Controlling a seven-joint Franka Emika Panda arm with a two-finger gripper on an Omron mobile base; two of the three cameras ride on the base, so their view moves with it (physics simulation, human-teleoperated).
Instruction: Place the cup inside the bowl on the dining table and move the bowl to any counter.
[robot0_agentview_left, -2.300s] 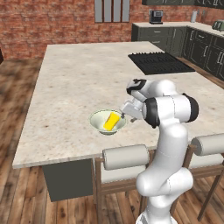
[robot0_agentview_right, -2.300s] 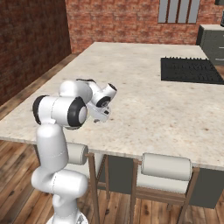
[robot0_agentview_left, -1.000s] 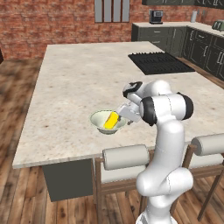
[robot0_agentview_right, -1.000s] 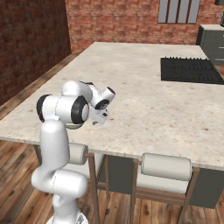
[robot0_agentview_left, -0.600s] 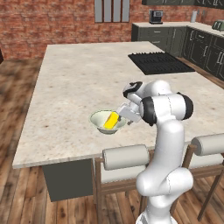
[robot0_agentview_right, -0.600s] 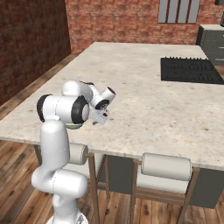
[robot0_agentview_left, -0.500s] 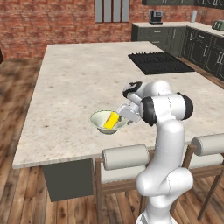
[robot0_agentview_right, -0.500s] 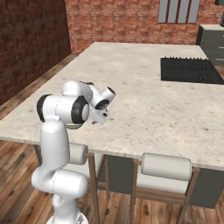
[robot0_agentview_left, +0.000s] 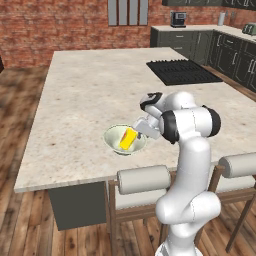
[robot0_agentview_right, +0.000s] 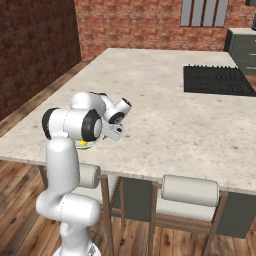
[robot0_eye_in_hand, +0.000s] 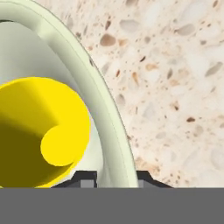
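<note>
The cup (robot0_agentview_left: 128, 138) lies tipped inside the bowl (robot0_agentview_left: 114, 135), near the front edge of the dining table (robot0_agentview_left: 85, 95), so the first half looks done. The gripper (robot0_agentview_left: 142, 128) has dropped from just above to the bowl's right rim in the last couple of seconds; in the hand view one fingertip sits either side of the wall. Pinching, not just straddling, I'd say. The lift toward a counter (robot0_agentview_left: 186, 31) comes next.

Smooth pale glazed-looking ceramic bowl (robot0_agentview_left: 116, 137), plain bright yellow cup (robot0_agentview_left: 128, 138) with a matt plastic look, speckled beige stone table (robot0_agentview_left: 85, 95), matt black cooktop (robot0_agentview_left: 181, 71), rough red brick wall (robot0_agentview_left: 55, 25), wood plank floor (robot0_agentview_left: 20, 215)
</note>
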